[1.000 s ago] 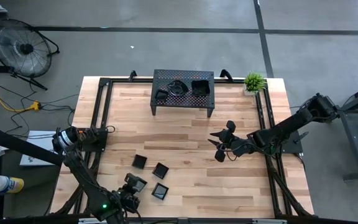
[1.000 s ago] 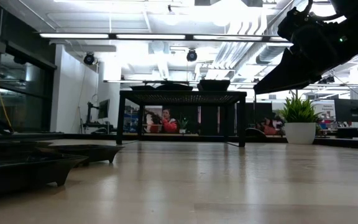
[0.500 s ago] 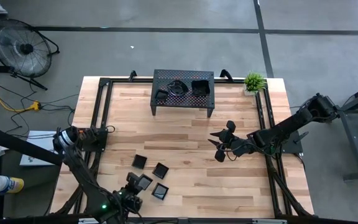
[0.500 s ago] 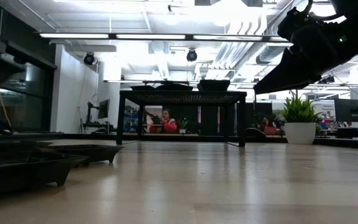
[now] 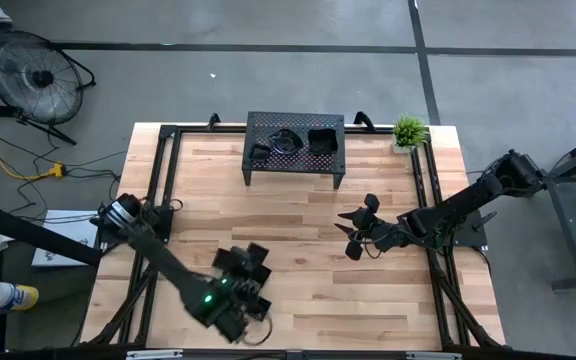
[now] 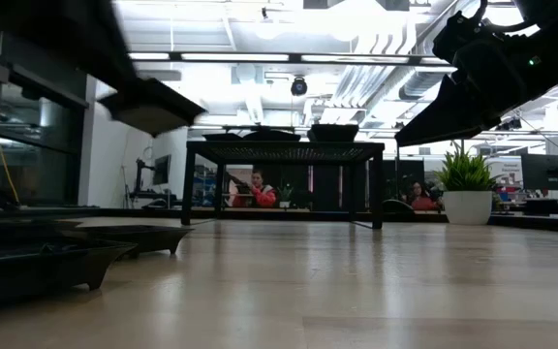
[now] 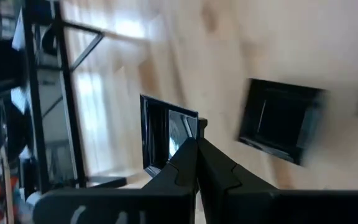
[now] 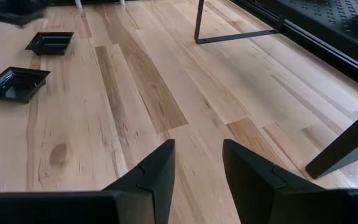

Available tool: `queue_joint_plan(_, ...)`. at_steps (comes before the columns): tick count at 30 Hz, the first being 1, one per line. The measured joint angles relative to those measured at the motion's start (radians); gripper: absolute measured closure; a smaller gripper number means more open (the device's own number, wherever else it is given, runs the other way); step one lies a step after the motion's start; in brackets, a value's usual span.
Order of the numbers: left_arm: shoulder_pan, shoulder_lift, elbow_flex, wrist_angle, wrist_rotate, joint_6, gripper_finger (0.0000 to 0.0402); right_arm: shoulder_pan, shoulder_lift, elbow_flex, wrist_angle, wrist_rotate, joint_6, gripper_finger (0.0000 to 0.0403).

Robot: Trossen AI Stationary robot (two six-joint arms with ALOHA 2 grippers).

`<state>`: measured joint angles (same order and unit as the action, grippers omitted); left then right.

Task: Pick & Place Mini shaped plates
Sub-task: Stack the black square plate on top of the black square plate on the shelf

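Observation:
My left gripper (image 5: pixel 242 268) is shut on a small black square plate (image 7: pixel 166 138), which shows in the low view as a dark dish (image 6: pixel 153 105) in the air above the table's near left part. More black mini plates lie flat on the wood nearby (image 8: pixel 50 42) (image 8: pixel 14 83) (image 7: pixel 281 121). Further plates (image 5: pixel 320 138) sit on top of the black perforated rack (image 5: pixel 295 160) at the far edge. My right gripper (image 5: pixel 353 235) waits open over the table's right half, with nothing between its fingers (image 8: pixel 157 171). My left gripper pinches the square plate by one rim (image 7: pixel 191 127) between its two shut fingers (image 7: pixel 185 158). The fingers slant downward. The plate is lifted clear of the table and of the other plates.
A small potted plant (image 5: pixel 409 131) stands at the far right corner. A black frame rail (image 5: pixel 163 180) runs along the table's edges. Bare wood lies between the rack and the plates on the table. People show in the room beyond.
My left gripper, shut on the plate, has swung up and away from the near edge toward the table's middle, turning as it went. The plate has risen with it, clear of the table, and has come into the low view at the upper left.

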<state>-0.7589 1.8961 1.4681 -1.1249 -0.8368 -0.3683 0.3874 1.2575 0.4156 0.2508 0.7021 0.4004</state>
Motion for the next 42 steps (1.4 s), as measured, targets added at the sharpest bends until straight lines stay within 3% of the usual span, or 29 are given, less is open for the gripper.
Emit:
queue_joint_plan(4, 0.083, 0.000, 0.000, -0.002, -0.007, 0.010, 0.0401, 0.000, 0.000, 0.000, -0.003, 0.001, 0.000, 0.0273)
queue_joint_plan(18, 0.294, -0.004, 0.058, -0.030, -0.031, 0.273, 0.0401, 0.000, 0.000, 0.000, -0.016, 0.002, 0.000, 0.0273)
queue_joint_plan(33, 0.456, -0.190, 0.071, -0.040, -0.038, 0.516, 0.0401, 0.000, 0.000, 0.000, -0.031, 0.002, -0.016, 0.0273)
queue_joint_plan(42, 0.580, -0.211, 0.071, -0.045, -0.046, 0.615, 0.0401, 0.000, 0.000, 0.000, -0.031, 0.005, -0.016, 0.0273)
